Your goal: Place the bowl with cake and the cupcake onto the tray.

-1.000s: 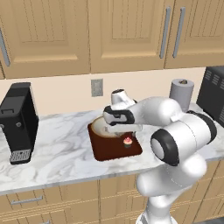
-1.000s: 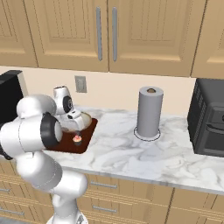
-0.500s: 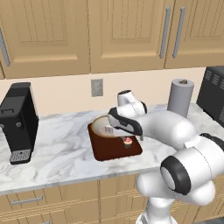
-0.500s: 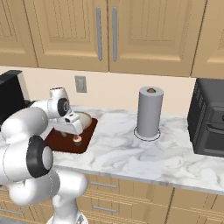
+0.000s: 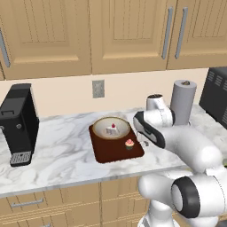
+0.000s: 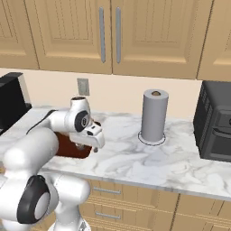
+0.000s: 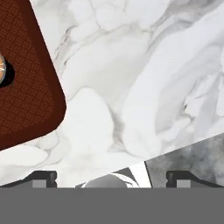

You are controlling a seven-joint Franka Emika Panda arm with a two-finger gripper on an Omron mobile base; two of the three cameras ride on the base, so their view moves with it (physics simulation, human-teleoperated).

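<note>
The tan bowl with cake [image 5: 111, 128], a white slice with a red cherry, sits on the back of the dark-brown tray [image 5: 111, 153]. On the tray's front right part stands the small pink cupcake [image 5: 129, 143]. My gripper [image 5: 144, 142] hangs open and empty just right of the tray, low over the marble counter. In the hand view the gripper [image 7: 111, 177] has its tips spread wide over bare marble, with the tray's rounded corner [image 7: 30, 96] at the left and a sliver of the cupcake [image 7: 1, 72] at the edge. From the right base view the gripper [image 6: 91, 149] covers part of the tray [image 6: 72, 146].
A black coffee machine [image 5: 20, 124] stands at the counter's left. A grey paper towel roll [image 6: 153, 117] and a dark toaster oven [image 6: 216, 122] stand to the right. Wall cabinets hang above. Open marble [image 6: 149, 162] lies between the tray and the roll.
The gripper has swung from over the bowl and tray to the right, off the tray's edge, staying open. The bowl and cupcake rest where they were on the tray.
</note>
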